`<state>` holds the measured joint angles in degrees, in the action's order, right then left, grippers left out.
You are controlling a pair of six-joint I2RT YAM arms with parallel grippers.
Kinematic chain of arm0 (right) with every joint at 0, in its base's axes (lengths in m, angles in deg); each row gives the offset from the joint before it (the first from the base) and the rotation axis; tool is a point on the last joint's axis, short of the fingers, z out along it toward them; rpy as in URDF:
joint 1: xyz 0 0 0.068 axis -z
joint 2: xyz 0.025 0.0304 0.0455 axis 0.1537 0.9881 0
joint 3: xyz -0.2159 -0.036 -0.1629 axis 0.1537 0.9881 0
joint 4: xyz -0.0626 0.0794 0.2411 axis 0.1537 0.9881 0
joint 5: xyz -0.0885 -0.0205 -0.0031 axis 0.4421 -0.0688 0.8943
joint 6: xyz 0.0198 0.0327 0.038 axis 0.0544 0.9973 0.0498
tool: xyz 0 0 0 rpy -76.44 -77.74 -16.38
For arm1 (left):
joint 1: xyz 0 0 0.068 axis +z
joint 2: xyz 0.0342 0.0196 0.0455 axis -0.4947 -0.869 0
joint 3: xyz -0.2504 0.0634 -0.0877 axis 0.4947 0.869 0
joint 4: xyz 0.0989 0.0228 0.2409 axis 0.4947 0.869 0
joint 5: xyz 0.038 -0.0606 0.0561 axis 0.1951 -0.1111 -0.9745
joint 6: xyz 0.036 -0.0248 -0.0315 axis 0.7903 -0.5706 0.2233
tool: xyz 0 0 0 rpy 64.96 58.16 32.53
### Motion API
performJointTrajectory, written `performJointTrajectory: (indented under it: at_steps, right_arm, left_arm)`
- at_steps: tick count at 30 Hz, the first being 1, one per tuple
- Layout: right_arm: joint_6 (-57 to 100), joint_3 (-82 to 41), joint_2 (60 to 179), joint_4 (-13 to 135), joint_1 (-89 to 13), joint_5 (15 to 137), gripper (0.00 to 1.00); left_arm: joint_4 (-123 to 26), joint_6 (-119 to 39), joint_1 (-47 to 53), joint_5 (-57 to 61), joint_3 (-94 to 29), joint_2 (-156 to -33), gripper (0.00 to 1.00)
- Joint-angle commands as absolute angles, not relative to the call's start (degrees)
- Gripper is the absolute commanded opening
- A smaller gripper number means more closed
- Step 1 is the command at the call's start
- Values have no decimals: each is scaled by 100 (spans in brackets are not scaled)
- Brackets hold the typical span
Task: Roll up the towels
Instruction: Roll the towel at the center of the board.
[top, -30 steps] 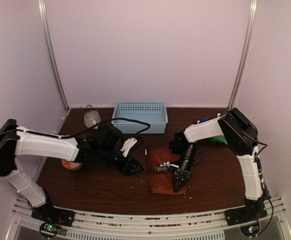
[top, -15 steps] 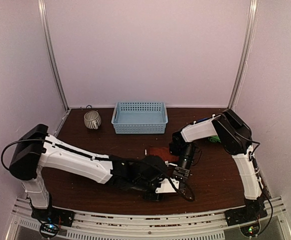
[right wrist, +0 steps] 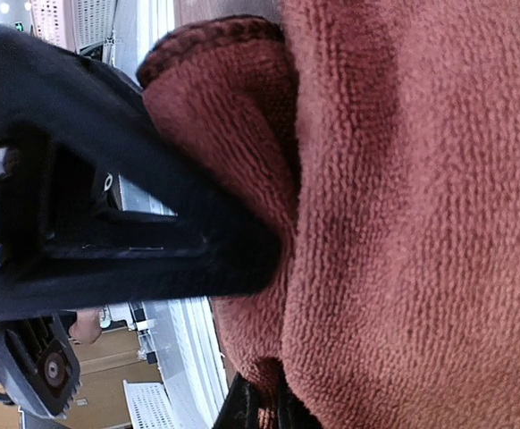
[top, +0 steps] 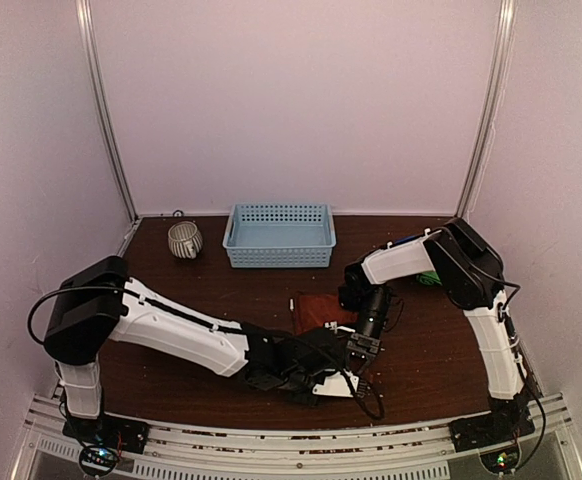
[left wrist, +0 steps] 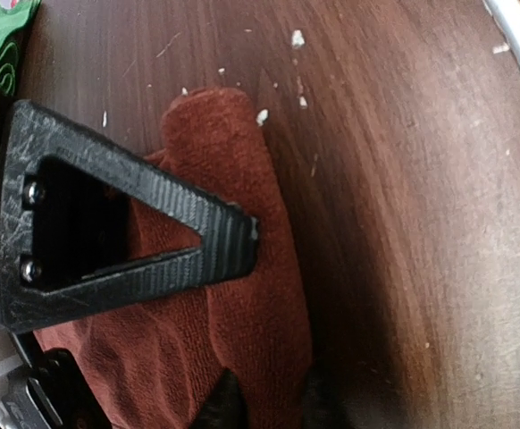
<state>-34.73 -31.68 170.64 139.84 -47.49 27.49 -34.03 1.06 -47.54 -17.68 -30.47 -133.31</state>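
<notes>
A rust-red towel (top: 314, 308) lies at the table's middle, its near part under both grippers. In the right wrist view my right gripper (right wrist: 264, 411) is shut, pinching a fold of that towel (right wrist: 403, 223). My left gripper (top: 323, 385) reaches in from the near side. In the left wrist view its fingertips (left wrist: 229, 404) stand on either side of the towel's (left wrist: 233, 304) near edge, closing on the cloth. The right gripper's black finger (left wrist: 126, 232) lies across the towel just beyond. A green towel (top: 429, 278) sits behind the right arm; a blue bit (top: 406, 240) shows farther back.
A light blue lattice basket (top: 279, 235) stands at the back middle, with a striped cup (top: 183, 240) to its left. White crumbs (left wrist: 296, 39) dot the dark wood table (top: 171, 370). The left arm lies low along the near edge.
My left arm swung from the table's left side to the near middle, in front of the towel, and its jaws narrowed onto the towel's edge. The right gripper stayed shut on the towel.
</notes>
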Motion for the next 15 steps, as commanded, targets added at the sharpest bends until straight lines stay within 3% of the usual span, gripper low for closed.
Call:
performJointTrajectory:
  at_steps: [1,5,9,10,15]
  right_arm:
    - [-3706,-3193,17036,13781,-4725,3196,8]
    - [-3587,-3311,16130,13777,-4665,3361,28]
    - [-3110,-3800,15188,13727,-4268,3572,35]
    - [-2854,-3923,14964,13631,-4139,3613,41]
    - [-1699,-4359,13573,12891,-3629,4060,44]
  left_arm:
    - [-3212,1,-4743,-1982,-3275,-13558,11]
    - [-2900,-288,-4735,-1622,-3393,-13472,1]
    - [-2386,-770,-4557,-743,-3688,-13419,0]
    - [-2278,-898,-4486,-438,-3753,-13423,0]
    - [-2246,-1605,-3789,1494,-3910,-13627,0]
